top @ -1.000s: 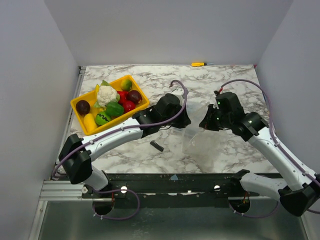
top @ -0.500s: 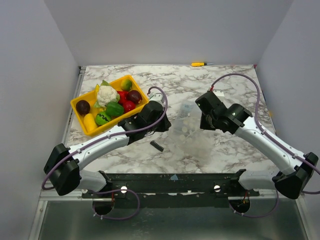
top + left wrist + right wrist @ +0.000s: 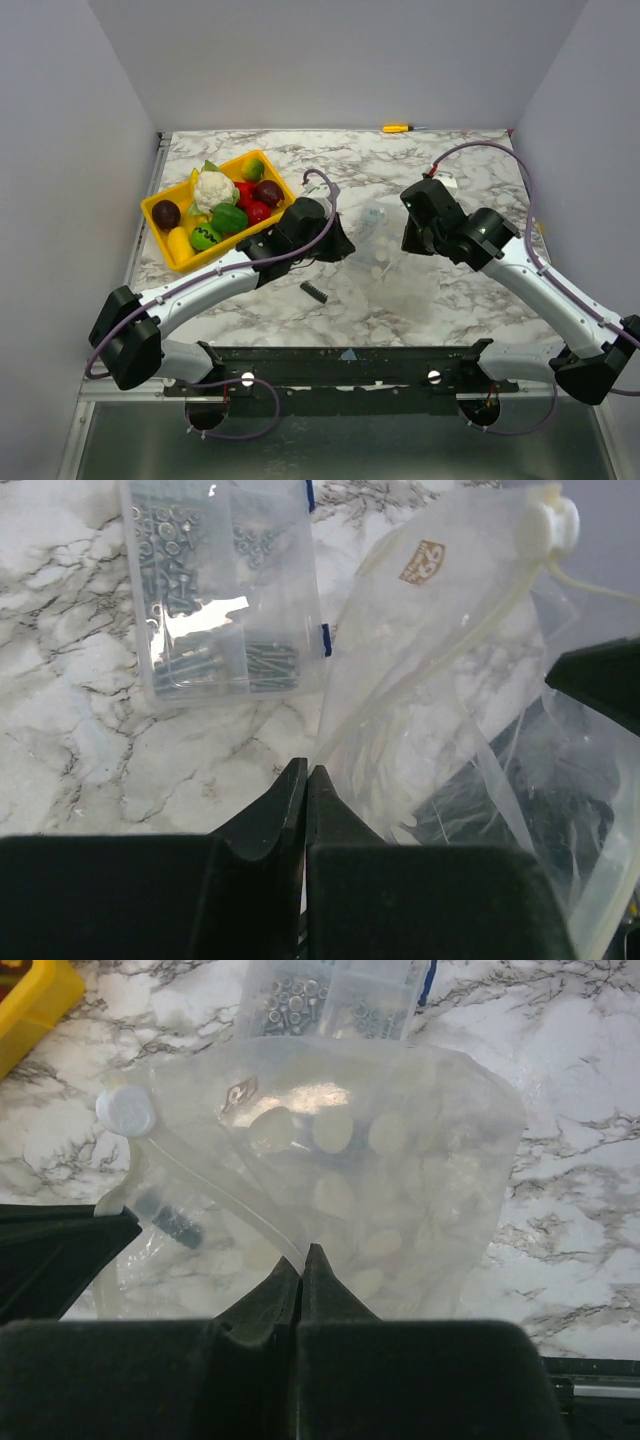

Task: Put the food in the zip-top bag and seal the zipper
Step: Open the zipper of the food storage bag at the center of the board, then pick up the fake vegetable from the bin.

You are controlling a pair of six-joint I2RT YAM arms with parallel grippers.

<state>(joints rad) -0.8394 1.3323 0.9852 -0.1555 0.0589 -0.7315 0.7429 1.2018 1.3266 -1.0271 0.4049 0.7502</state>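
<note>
On the table (image 3: 450,160) there is one yellow tray (image 3: 160,203), near the left edge. In the tray I count one white cauliflower (image 3: 213,188), two dark purple pieces (image 3: 166,213), three green pieces (image 3: 230,217) and at least two yellow pieces (image 3: 178,242). The red pieces (image 3: 258,210) are partly covered; at least two are visible. There is one zip-top bag (image 3: 400,1190). One clear box (image 3: 225,590) holds small screws (image 3: 165,540), too many to count. One black spring (image 3: 313,291) lies toward the near edge, and one yellow tool (image 3: 397,128) at the far edge. Two arms (image 3: 210,285) reach over the table.
</note>
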